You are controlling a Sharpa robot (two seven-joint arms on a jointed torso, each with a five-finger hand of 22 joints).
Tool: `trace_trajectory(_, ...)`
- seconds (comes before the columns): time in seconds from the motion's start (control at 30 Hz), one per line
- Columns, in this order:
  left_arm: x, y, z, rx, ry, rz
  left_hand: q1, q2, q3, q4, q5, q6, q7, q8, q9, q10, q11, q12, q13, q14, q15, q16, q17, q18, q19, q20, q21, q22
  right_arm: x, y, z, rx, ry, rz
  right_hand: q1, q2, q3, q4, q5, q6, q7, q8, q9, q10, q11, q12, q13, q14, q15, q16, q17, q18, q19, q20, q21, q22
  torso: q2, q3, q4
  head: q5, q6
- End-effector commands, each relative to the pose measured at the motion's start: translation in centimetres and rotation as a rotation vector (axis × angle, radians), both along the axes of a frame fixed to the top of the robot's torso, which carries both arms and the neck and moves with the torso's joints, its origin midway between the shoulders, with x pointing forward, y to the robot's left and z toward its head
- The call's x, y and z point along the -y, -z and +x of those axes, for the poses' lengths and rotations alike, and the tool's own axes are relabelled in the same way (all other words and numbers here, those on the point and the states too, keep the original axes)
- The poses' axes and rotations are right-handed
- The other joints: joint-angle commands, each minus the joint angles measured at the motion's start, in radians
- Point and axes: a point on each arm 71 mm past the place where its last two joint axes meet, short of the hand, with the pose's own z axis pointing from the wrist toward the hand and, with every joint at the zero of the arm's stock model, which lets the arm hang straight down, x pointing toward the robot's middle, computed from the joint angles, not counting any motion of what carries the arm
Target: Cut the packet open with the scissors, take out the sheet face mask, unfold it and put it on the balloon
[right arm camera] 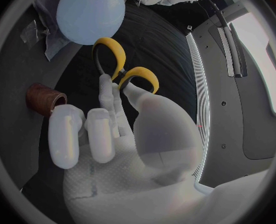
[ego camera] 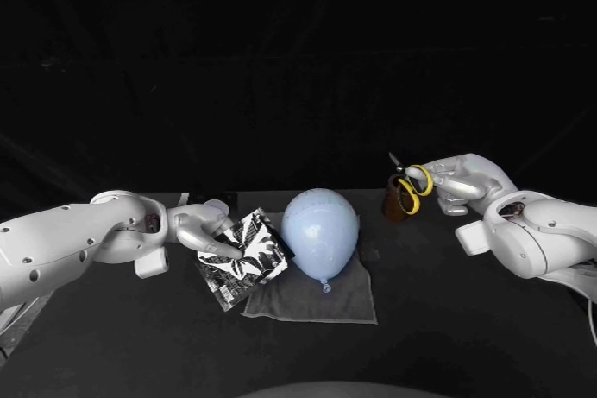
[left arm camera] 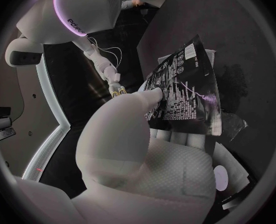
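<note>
My left hand [ego camera: 209,231] holds a black printed face-mask packet [ego camera: 245,255] upright, just left of the pale blue balloon [ego camera: 320,231]. From the left wrist, the packet [left arm camera: 186,92] is pinched between the thumb and the fingers behind it. The balloon lies on a grey cloth [ego camera: 317,296], knot toward me. My right hand [ego camera: 458,184] is raised at the right and grips yellow-handled scissors [ego camera: 411,186], blade tips pointing up and away. In the right wrist view, the fingers of the right hand [right arm camera: 110,129] pinch the scissors just below the yellow loops [right arm camera: 122,67], with the balloon [right arm camera: 90,12] beyond.
A brown cylindrical holder [ego camera: 396,205] stands on the black table [ego camera: 473,329] right of the balloon, just below the scissors; it shows as a brown cup [right arm camera: 45,98] from the right wrist. The cloth edge reaches under the packet.
</note>
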Motion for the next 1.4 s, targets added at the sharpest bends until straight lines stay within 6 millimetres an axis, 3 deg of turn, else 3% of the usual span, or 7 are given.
trace_trajectory(0.03, 0.0, 0.7, -0.4, -0.003, 0.095, 0.076, 0.007, 0.006, -0.006, 0.001, 0.005, 0.0, -0.01, -0.001, 0.283, -0.007, 0.001, 0.001, -0.001, -0.009, 0.001, -0.005, 0.002, 0.013, -0.006, 0.003, -0.006, -0.001, -0.1, 0.0, 0.0, 0.012, -0.019, 0.004, 0.008, -0.001, 0.295, -0.288, 0.006, -0.002, -0.007, 0.004, 0.001, 0.034, -0.044, 0.002, 0.0, 0.052, -0.006, 0.004, 0.013, 0.002, 0.026, -0.003, 0.006, 0.202, 0.0, -0.0025, 0.0011, 0.01, -0.012)
trace_trajectory(0.63, 0.3, 3.5, 0.8, 0.105, 0.091, 0.295, 0.008, 0.004, -0.015, 0.012, 0.005, -0.013, 0.002, -0.016, 0.282, -0.025, 0.005, -0.001, -0.002, -0.02, 0.005, -0.009, 0.007, 0.013, -0.013, 0.006, -0.009, -0.001, -0.5, 0.4, 0.0, 0.004, -0.03, 0.007, 0.008, -0.001, 0.298, -0.287, 0.006, -0.003, -0.007, 0.004, 0.003, 0.033, -0.044, 0.002, 0.003, 0.053, -0.006, 0.004, 0.013, 0.002, 0.026, -0.003, 0.006, 0.202, -0.001, 0.0011, -0.0009, 0.031, -0.035)
trace_trajectory(0.87, 0.1, 3.5, 1.7, 0.179, 0.011, 0.341, -0.053, -0.128, -0.116, 0.064, 0.008, -0.097, 0.058, -0.097, 0.241, -0.17, 0.054, -0.001, -0.004, -0.073, 0.038, -0.027, 0.013, 0.009, -0.057, 0.034, -0.036, -0.006, -0.5, 0.4, -0.1, 0.004, -0.032, 0.009, 0.008, -0.001, 0.298, -0.287, 0.006, -0.003, -0.007, 0.004, 0.003, 0.033, -0.044, 0.002, 0.003, 0.053, -0.006, 0.004, 0.013, 0.002, 0.026, -0.003, 0.006, 0.202, -0.001, 0.0008, -0.0005, 0.031, -0.04)
trace_trajectory(1.03, -0.2, 3.2, 2.2, 0.234, -0.047, 0.351, -0.065, -0.213, -0.216, 0.093, 0.005, -0.19, 0.091, -0.171, 0.199, -0.261, 0.088, 0.001, -0.003, -0.186, 0.078, -0.07, -0.003, 0.007, -0.136, 0.075, -0.085, -0.007, -0.5, 0.3, -0.1, 0.004, -0.033, 0.009, 0.008, -0.001, 0.298, -0.287, 0.006, -0.003, -0.007, 0.004, 0.003, 0.033, -0.044, 0.002, 0.003, 0.053, -0.006, 0.004, 0.013, 0.002, 0.026, -0.003, 0.006, 0.202, 0.0, 0.0001, 0.0006, 0.032, -0.041)
trace_trajectory(1.1, -0.3, 3.1, 2.3, 0.254, -0.065, 0.35, -0.049, -0.213, -0.262, 0.105, 0.005, -0.207, 0.102, -0.183, 0.19, -0.301, 0.102, 0.003, -0.002, -0.245, 0.095, -0.072, -0.013, 0.006, -0.185, 0.094, -0.107, -0.006, -0.5, 0.3, -0.1, 0.004, -0.033, 0.01, 0.008, -0.001, 0.298, -0.287, 0.006, -0.003, -0.007, 0.004, 0.003, 0.033, -0.044, 0.002, 0.003, 0.053, -0.006, 0.004, 0.013, 0.002, 0.026, -0.003, 0.006, 0.202, 0.0, -0.0002, 0.001, 0.034, -0.043)
trace_trajectory(1.23, -0.5, 2.9, 2.7, 0.298, -0.105, 0.347, 0.088, -0.134, -0.586, 0.187, 0.007, -0.251, 0.123, -0.199, 0.164, -0.38, 0.124, 0.011, 0.0, -0.377, 0.126, -0.061, -0.036, -0.017, -0.313, 0.107, -0.106, -0.003, -0.4, 0.3, -0.1, 0.004, -0.034, 0.01, 0.008, -0.001, 0.298, -0.287, 0.006, -0.003, -0.007, 0.004, 0.003, 0.033, -0.044, 0.002, 0.003, 0.053, -0.006, 0.004, 0.013, 0.002, 0.026, -0.003, 0.006, 0.202, 0.0, -0.0009, 0.0015, 0.034, -0.045)
trace_trajectory(1.4, -0.9, 2.6, 2.9, 0.332, -0.134, 0.344, 0.151, -0.146, -0.723, 0.209, 0.007, -0.287, 0.135, -0.191, 0.147, -0.431, 0.14, 0.009, 0.0, -0.449, 0.145, -0.065, -0.047, -0.054, -0.481, 0.11, -0.119, -0.014, -0.4, 0.3, -0.1, 0.004, -0.035, 0.011, 0.008, -0.001, 0.298, -0.287, 0.006, -0.003, -0.007, 0.004, 0.003, 0.033, -0.044, 0.002, 0.003, 0.053, -0.006, 0.004, 0.013, 0.002, 0.026, -0.003, 0.006, 0.202, -0.001, -0.001, 0.0006, 0.035, -0.046)
